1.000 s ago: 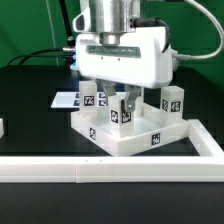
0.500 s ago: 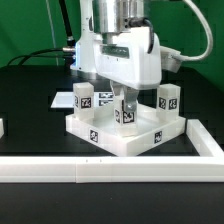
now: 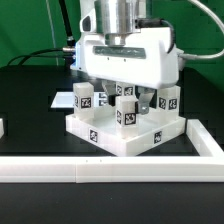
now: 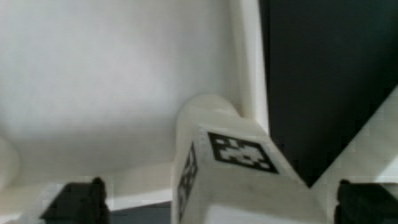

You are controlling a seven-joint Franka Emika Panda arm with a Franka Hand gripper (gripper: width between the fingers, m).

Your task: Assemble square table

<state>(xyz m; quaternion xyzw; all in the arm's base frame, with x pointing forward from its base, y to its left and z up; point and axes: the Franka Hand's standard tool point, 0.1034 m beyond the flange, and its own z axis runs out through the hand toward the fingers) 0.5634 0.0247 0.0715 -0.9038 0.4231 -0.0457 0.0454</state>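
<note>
- Gripper [image 3: 127,100]: fingers spread apart, nothing clamped. It sits straight above the front leg [image 3: 127,113]. In the wrist view the fingertips [image 4: 77,198] stand clear on either side of that leg [image 4: 228,160], with a gap on both sides.
- Front leg: white block with a tag face, upright on the square table top [image 3: 100,138], at its front corner. I can't tell whether it is seated in a socket; the base is hidden by the rim.
- Other legs: one [image 3: 85,100] stands at the top's corner on the exterior view's left, one [image 3: 170,101] at the far corner on the exterior view's right. Another [image 3: 102,98] sits behind, partly hidden by the fingers.
- Table top: upside down, rim up, tags on the side walls, near the front of the black tabletop [image 3: 30,110]. It sits just inside the corner of the white L-shaped border rail [image 3: 110,170].
- A flat printed tag sheet [image 3: 62,101] lies behind the top, on the exterior view's left.
- Judged step: leg released, turn back and grip it again next to screw it in.
- To do it well: turn back in place, no sideways drift, so neither finger clips the leg and tips it. Keep the fingers wide until they are turned back.
- Risk: neighbouring legs stand close to the fingers. Translate only once clear of all the leg tops.
- Check that the leg stays upright before gripping it again.
</note>
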